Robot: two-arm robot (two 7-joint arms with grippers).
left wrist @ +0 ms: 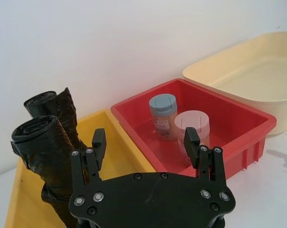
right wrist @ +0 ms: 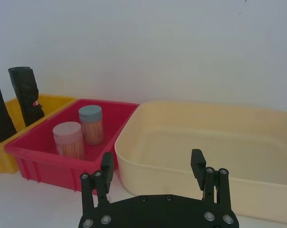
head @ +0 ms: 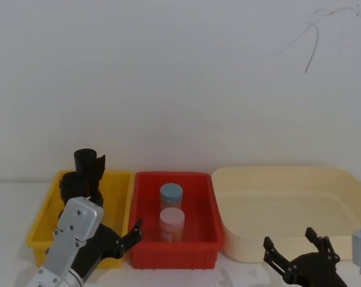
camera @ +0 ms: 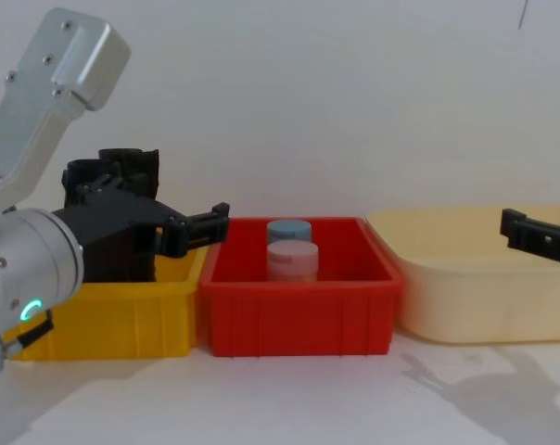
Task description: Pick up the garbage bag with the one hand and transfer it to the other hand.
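Observation:
Two black wrinkled garbage bag rolls stand upright in the yellow bin: a nearer garbage bag and a look-alike roll behind it. The head view shows them as the front roll and the back roll. My left gripper, on the green-lit arm, is open and hovers over the yellow bin's front right corner, short of the rolls and touching neither. It also appears in the chest view. My right gripper is open and empty in front of the cream tub.
A red bin between the yellow bin and the cream tub holds a blue-lidded jar and a pink jar. A white wall rises close behind the bins. Bare white table lies in front of them.

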